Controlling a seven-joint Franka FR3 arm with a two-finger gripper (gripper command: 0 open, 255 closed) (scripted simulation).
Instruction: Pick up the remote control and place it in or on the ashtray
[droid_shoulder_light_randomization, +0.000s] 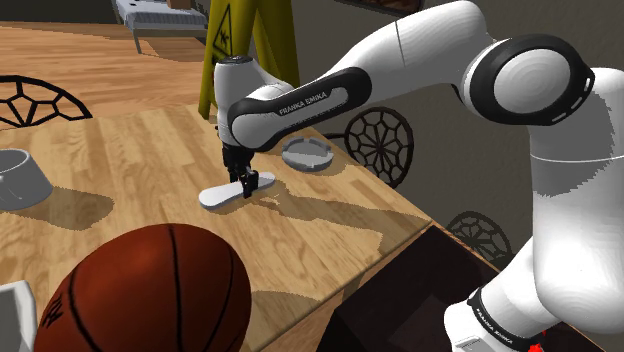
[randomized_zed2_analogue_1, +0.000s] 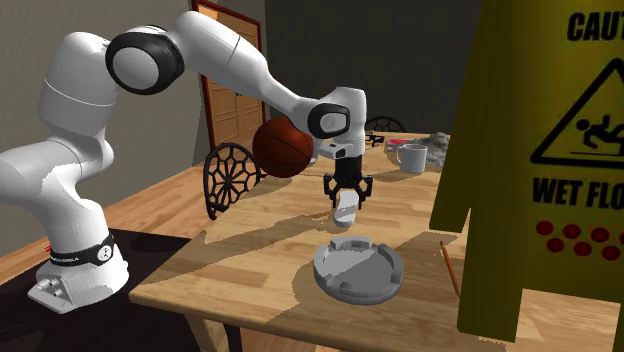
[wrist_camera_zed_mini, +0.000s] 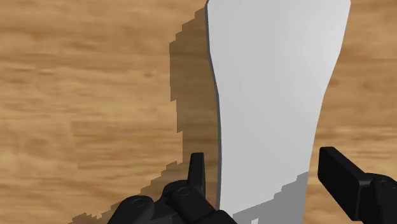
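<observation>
A pale grey, flat remote control (droid_shoulder_light_randomization: 222, 193) (randomized_zed2_analogue_1: 345, 207) (wrist_camera_zed_mini: 273, 95) lies on the wooden table (droid_shoulder_light_randomization: 140, 150). My gripper (droid_shoulder_light_randomization: 245, 185) (randomized_zed2_analogue_1: 346, 195) (wrist_camera_zed_mini: 261, 159) points down over the end of the remote nearest the ashtray. It is open, with one black finger on each side of the remote's narrow part and a thin gap at each side. The grey round ashtray (droid_shoulder_light_randomization: 308, 153) (randomized_zed2_analogue_1: 358, 268) sits a short way off, towards the shoulder view's right, near the table edge, with nothing in it.
A large basketball (droid_shoulder_light_randomization: 145, 290) (randomized_zed2_analogue_1: 282, 147) rests on the table, and a grey mug (droid_shoulder_light_randomization: 18, 178) stands at the shoulder view's left. A yellow wet-floor sign (droid_shoulder_light_randomization: 245, 40) (randomized_zed2_analogue_1: 540, 150) stands on the table beyond the ashtray. A pencil (randomized_zed2_analogue_1: 448, 265) and a chair (droid_shoulder_light_randomization: 380, 140) are nearby.
</observation>
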